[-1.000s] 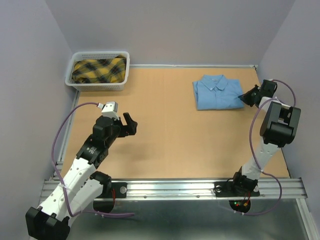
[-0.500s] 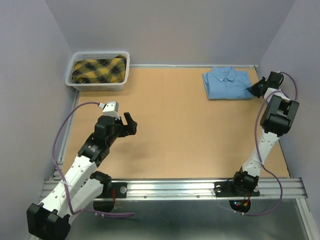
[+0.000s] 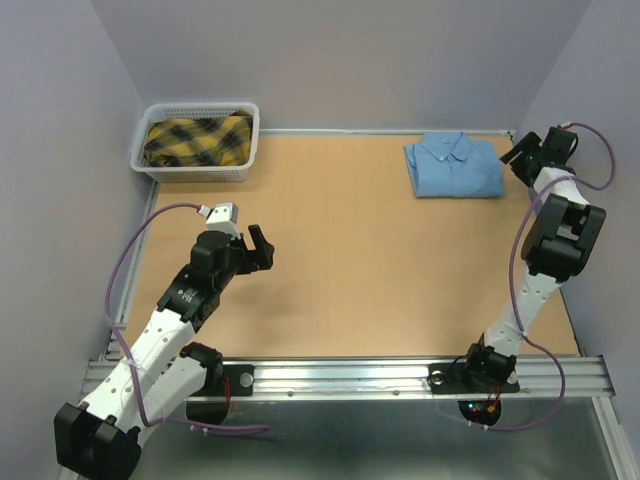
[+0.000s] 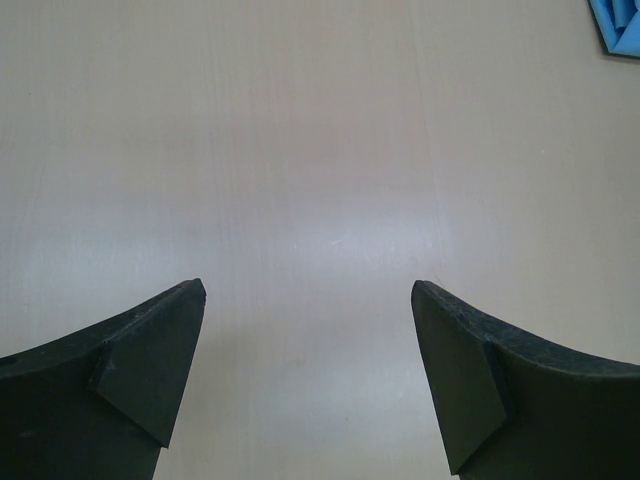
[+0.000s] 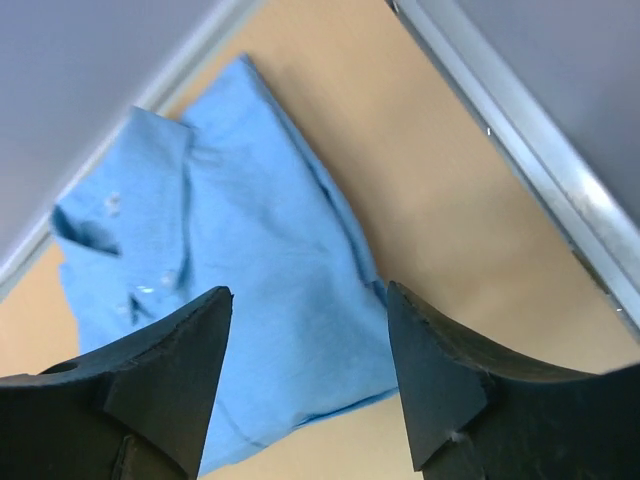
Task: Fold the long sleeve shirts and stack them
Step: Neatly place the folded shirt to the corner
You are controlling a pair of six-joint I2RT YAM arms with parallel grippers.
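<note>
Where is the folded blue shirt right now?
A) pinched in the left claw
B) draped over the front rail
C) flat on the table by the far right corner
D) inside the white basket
C: the blue shirt lies folded on the table by the back wall, with the right claw open beside it.

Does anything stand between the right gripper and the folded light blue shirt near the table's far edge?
Nothing visible does. The right gripper hangs just right of the folded light blue button-front cloth shirt. Its fingers are apart and empty, and only bare tan tabletop lies between gripper and shirt.
</note>
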